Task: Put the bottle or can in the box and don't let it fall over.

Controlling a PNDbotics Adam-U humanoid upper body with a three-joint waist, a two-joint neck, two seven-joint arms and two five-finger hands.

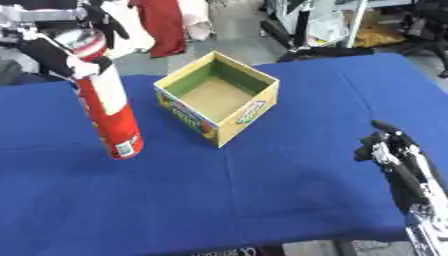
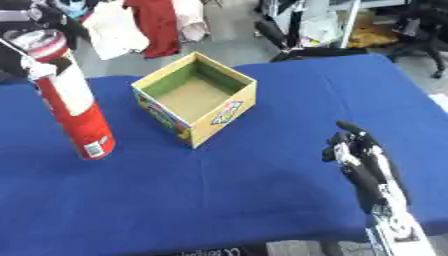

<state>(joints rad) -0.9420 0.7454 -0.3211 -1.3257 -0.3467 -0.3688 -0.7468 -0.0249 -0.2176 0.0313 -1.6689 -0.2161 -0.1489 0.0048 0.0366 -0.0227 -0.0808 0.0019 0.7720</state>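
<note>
Left hand (image 1: pixel 66 52) clamped on tall red-and-white cylindrical can (image 1: pixel 109 107); I lift clear, keep upright, lower into open yellow cardboard box (image 1: pixel 217 97). Right hand (image 2: pixel 350 145) idle, fingers relaxed.

A glossy red-and-white can (image 1: pixel 107 105) with a shiny lid stands on matt blue cloth (image 1: pixel 262 190) beside a green-walled, brown-floored cardboard box (image 1: pixel 219 97) with printed paper sides, near the black-and-silver metal left hand.
</note>
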